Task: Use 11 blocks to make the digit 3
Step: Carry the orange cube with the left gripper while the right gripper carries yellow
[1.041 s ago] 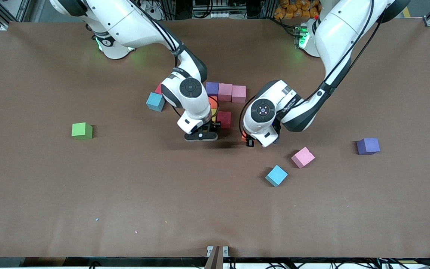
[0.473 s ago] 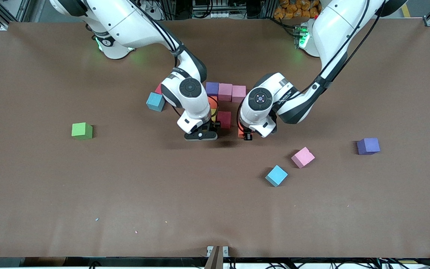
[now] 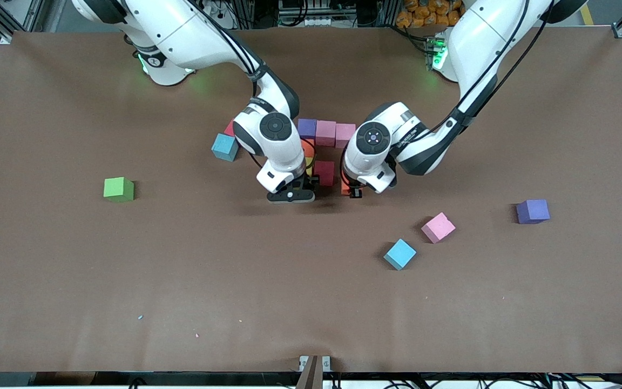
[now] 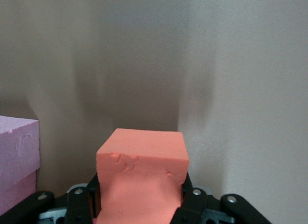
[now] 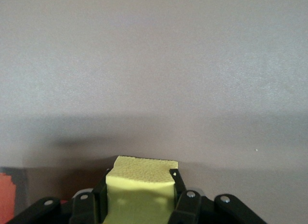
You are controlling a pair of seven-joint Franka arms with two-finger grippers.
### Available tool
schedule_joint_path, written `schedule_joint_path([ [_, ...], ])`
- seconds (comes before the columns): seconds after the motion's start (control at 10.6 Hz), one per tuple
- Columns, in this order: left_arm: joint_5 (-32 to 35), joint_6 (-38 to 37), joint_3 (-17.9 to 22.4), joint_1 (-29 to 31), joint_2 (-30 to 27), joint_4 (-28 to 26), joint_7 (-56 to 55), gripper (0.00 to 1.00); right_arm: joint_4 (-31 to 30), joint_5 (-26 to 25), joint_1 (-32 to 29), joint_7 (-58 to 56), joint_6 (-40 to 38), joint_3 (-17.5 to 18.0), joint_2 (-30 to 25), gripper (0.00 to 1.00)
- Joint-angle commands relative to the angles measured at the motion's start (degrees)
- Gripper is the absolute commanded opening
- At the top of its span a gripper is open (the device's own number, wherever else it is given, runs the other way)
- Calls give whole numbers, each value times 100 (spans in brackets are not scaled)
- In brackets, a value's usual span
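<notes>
A: Working from the left of the front picture, the green cube (image 3: 119,189) sits apart at middle left, not one of ours. Near centre the right claw (image 3: 291,194) is clamped on a yellow block (image 5: 139,190), low over the counter (image 3: 181,281), just below the half-built digit 3 (image 3: 326,134).

B: And the left claw (image 3: 355,192)?

A: Just right of centre, clamped on an orange block (image 4: 142,178), beside the dark red block (image 3: 324,173). I'd lower it square, edges flush with its neighbour, and let go only once it rests flat; foam dents easily, and a skewed drop would nudge the row.

B: Spare blocks?

A: A blue block (image 3: 400,254) and a pink block (image 3: 438,227) lower right of centre, tilted; a purple block (image 3: 533,211) further right.

B: Surroundings?

A: Plain brown matte counter with a few specks; metal framing and cables along the top edge.
</notes>
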Motion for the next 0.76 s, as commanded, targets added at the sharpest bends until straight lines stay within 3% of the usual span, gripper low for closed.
schedule_joint_path([
  [0.0, 4, 139, 1, -34, -273, -284, -134, 0, -139, -109, 33, 158, 38, 25, -143, 7],
  [0.66, 4, 482, 1, -105, -238, -451, -143, 0, -156, -109, 33, 158, 47, 34, -108, 12],
])
